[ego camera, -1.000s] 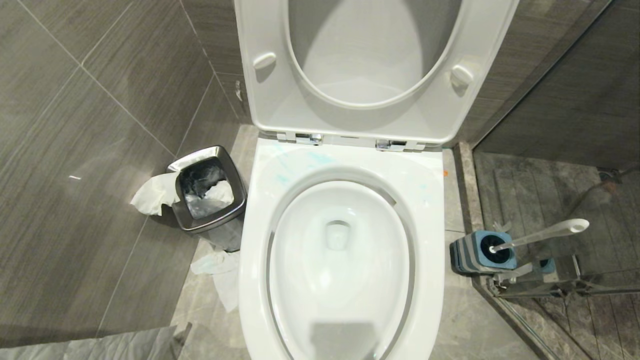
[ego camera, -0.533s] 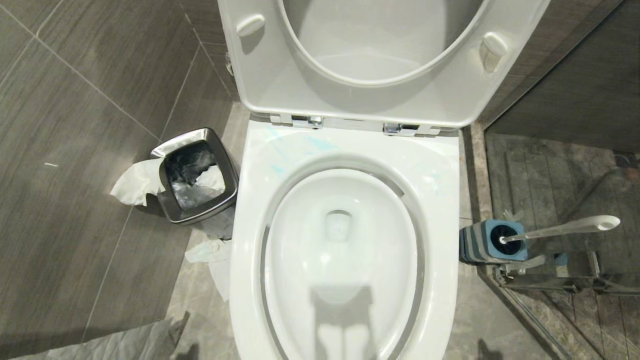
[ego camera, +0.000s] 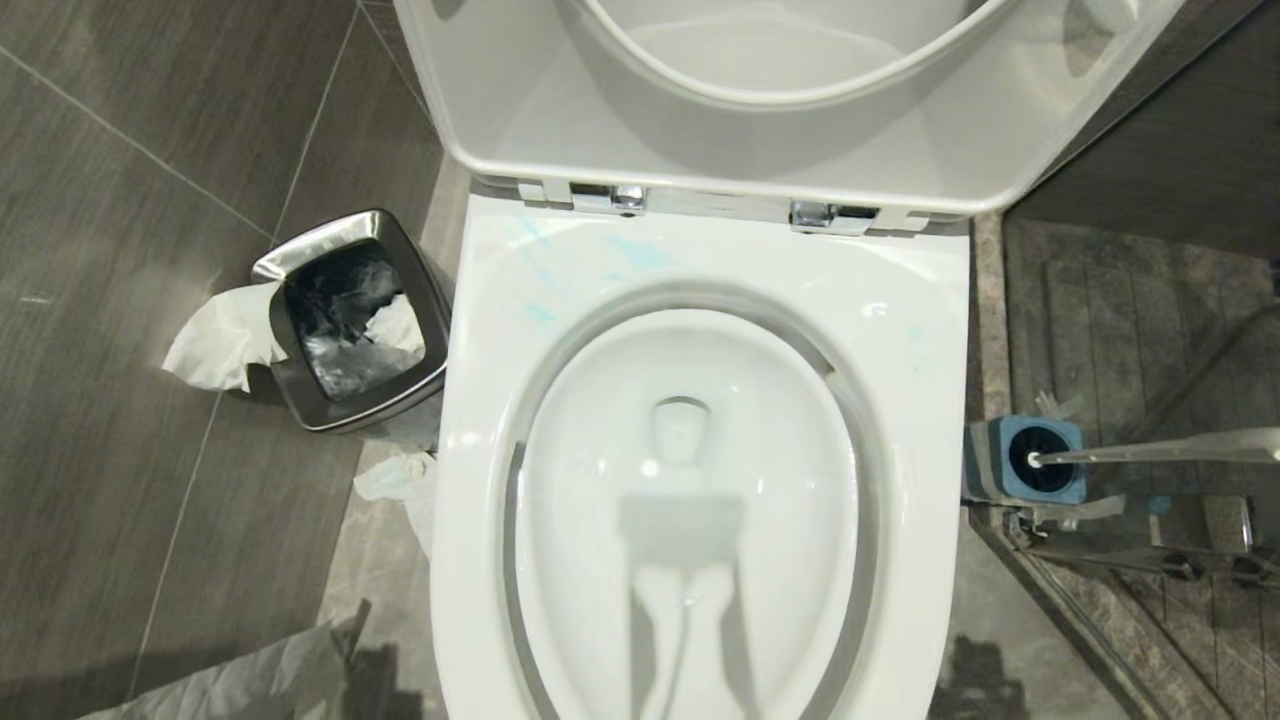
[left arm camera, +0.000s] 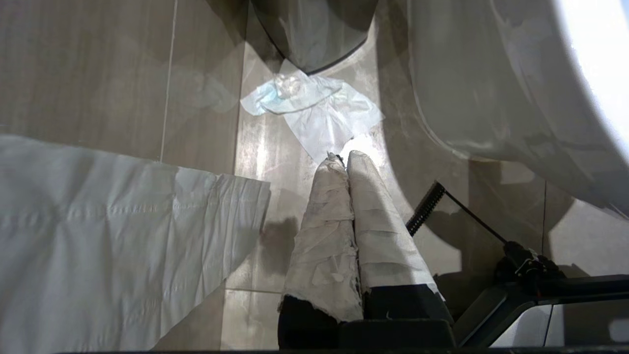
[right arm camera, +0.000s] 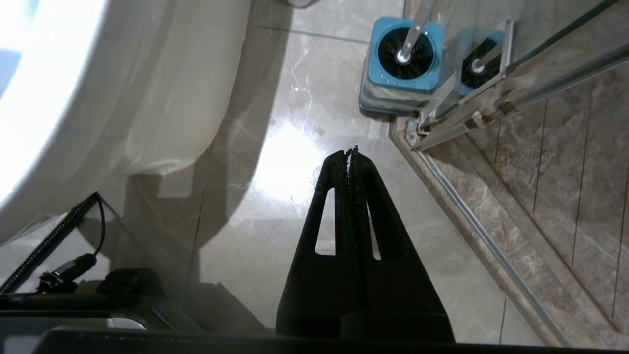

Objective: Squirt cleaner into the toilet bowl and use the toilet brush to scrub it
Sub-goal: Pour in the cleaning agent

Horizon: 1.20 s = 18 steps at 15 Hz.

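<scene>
**Open toilet, brush in its holder, both grippers clenched empty**

The large glossy white ceramic toilet bowl (ego camera: pixel 690 500) fills the middle of the head view, its white seat and lid (ego camera: pixel 760 120) raised upright on chrome hinges (ego camera: pixel 610 197). Thin pale turquoise-blue smears of cleaner (ego camera: pixel 560 270) streak the back of the rim on the robot's left. The basin holds clear water around the drain opening.

To the robot's right of the bowl, on the floor, stands the small square blue-topped, grey-ribbed holder (ego camera: pixel 1035 460). The toilet brush (ego camera: pixel 1150 450), with its long slim whitish-translucent handle, sits in the holder's round black hole and leans away to the right. Just beside the holder runs the metal rail and glass panel of a shower enclosure (right arm camera: pixel 491 98).

To the left of the bowl is a small square steel waste bin (ego camera: pixel 345 320) lined with a dark bag and holding crumpled white tissue; a wad of white paper (ego camera: pixel 215 340) hangs over its outer edge. More crumpled tissue (ego camera: pixel 400 480) lies on the grey tiled floor between bin and bowl.

The left gripper (left arm camera: pixel 342 158), fingers wrapped in white tape, hangs clenched and empty above that floor tissue beside the bowl's outer wall. The black right gripper (right arm camera: pixel 351 152) is likewise clenched on nothing, over bare floor near the holder.
</scene>
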Motion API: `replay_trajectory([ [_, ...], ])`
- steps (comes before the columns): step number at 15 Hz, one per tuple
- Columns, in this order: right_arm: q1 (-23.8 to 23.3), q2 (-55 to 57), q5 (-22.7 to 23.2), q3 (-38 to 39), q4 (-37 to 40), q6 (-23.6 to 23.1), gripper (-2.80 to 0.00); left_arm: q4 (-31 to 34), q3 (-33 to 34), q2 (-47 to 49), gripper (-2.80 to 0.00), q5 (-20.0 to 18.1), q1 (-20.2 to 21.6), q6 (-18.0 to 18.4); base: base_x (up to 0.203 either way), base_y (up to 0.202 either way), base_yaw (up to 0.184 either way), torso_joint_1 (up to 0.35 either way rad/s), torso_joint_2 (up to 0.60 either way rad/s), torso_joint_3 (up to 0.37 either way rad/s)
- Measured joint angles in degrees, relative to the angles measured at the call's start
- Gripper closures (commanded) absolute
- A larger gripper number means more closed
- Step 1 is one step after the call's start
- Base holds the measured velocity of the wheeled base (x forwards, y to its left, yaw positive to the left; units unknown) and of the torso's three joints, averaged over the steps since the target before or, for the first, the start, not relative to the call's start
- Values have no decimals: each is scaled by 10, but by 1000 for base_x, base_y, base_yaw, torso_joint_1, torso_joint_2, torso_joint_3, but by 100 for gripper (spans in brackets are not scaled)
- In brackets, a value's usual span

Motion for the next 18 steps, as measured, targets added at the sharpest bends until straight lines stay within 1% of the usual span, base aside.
replay_trajectory([
  [7,0,0,-1,-9,27,0,0,0,0,0,0,1,0,0,0,0,0,6,4,-194],
  [11,0,2,-1,-10,31,0,0,-1,0,0,0,1,0,-1,0,0,0,1,1,-50],
  [14,0,26,-1,-18,53,1,0,-1,0,0,0,1,0,-6,0,0,0,0,0,0],
  [15,0,39,-1,-27,72,1,0,-1,0,0,0,1,0,-7,0,0,0,0,0,0],
  [16,0,53,-1,-42,109,1,0,-1,0,0,0,1,0,-8,0,0,0,0,0,0],
  [18,0,91,3,-97,215,2,0,-1,0,0,0,1,0,-8,0,0,0,0,0,0],
])
